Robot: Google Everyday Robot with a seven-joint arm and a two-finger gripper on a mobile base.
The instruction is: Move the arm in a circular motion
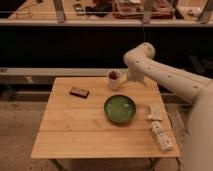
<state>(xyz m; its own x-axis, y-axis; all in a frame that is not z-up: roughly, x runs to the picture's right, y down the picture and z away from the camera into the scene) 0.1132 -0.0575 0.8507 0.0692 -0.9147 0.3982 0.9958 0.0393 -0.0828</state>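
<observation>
**Arm bent over the back right corner of the table**

The arm (167, 79) enters from the right side of the view. One thick cream-white segment fills the right edge, and a second one rises to the left up to a rounded elbow above the far edge of the table (75, 131). From this elbow a short segment points down toward the tabletop.

The gripper (131, 76) is at the lower end of this short segment, at the back edge of the table and just to the right of a white cup (114, 79). I cannot tell if it touches the cup. The gripper is open, though it merges with the arm and the dark background.

A green bowl (120, 109) stands near the middle of the table, in front of the cup and apart from the arm. A small dark brown bar (79, 92) lies to the left of the cup. Near the right edge lie a pale packet (154, 112) and, in front of it, a long white wrapped thing (160, 136). Behind the table there is a dark counter (60, 50).
</observation>
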